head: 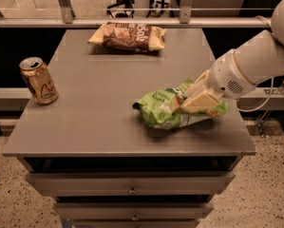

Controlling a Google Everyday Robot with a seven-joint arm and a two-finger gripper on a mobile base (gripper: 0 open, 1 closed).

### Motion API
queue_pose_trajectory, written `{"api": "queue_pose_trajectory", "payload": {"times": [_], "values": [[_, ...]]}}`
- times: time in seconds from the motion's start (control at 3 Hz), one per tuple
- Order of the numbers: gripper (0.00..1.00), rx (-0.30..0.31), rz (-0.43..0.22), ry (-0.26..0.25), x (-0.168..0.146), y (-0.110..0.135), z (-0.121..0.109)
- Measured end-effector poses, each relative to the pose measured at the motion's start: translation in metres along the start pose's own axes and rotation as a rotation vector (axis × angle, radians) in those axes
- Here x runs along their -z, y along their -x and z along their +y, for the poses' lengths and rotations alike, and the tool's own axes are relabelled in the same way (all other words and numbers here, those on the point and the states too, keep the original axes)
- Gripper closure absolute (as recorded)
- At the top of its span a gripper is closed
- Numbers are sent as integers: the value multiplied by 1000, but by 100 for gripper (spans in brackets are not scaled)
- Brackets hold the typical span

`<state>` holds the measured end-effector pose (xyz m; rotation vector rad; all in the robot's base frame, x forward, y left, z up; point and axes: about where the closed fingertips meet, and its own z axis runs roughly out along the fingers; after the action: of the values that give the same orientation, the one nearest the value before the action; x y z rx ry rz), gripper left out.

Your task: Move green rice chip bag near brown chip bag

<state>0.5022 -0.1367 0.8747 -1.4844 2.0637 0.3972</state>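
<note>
Grey tabletop (108, 108) is occupied toward 4 o'clock by the green rice chip bag (161, 111), which is clamped at its 3 o'clock end between the tan fingers of the gripper (193, 97). The brown chip bag (128, 36) is laid flat at 12 o'clock, well apart. A gold can (39, 80) is stood upright at 9 o'clock.

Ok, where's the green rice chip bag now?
The green rice chip bag is at the front right of the table in the camera view, clamped in the gripper, far from the brown chip bag at the back.
</note>
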Motion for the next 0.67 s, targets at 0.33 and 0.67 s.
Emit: {"api": "queue_pose_trajectory", "payload": {"times": [0.33, 0.67], "values": [[100, 2, 6, -139, 48, 9, -32], [100, 8, 2, -176, 62, 14, -41]]}}
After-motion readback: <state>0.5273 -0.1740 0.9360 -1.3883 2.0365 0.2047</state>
